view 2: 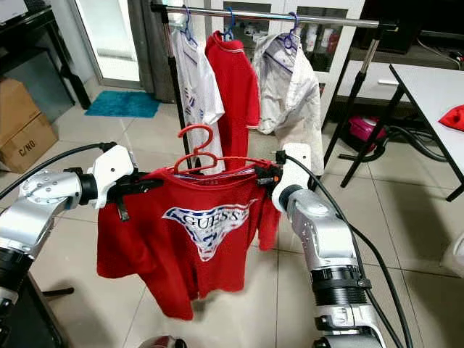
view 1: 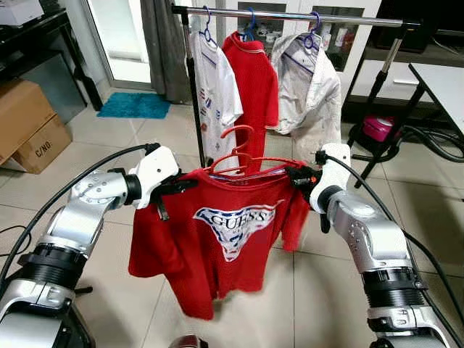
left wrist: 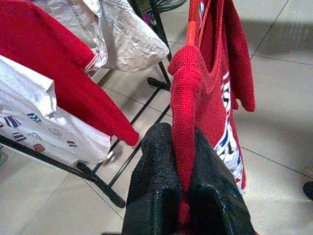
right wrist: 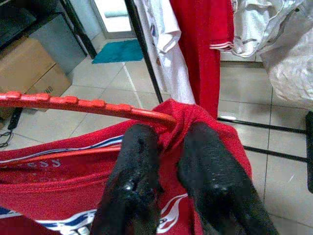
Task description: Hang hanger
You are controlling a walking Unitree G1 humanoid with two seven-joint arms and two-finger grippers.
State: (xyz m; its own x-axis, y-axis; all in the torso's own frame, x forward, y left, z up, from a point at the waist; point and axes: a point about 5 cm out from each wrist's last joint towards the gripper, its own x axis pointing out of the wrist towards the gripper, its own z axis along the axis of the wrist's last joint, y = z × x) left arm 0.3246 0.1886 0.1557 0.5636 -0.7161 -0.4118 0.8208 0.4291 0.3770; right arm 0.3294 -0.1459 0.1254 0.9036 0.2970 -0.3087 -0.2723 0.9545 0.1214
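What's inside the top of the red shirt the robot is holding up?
A red plastic hanger: its hook and ridged arm poke out of the red GUESS T-shirt. The left end is covered by cloth, where the left hand pinches; the right end's tip shows at the neckline, where the right hand pinches.

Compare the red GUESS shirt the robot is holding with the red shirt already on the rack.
The GUESS shirt is held up by the left gripper and right gripper, below the rail; the red polo hangs from the rail. The GUESS shirt's hanger is red, the polo's blue. The GUESS shirt bears a chest print. Both are red.
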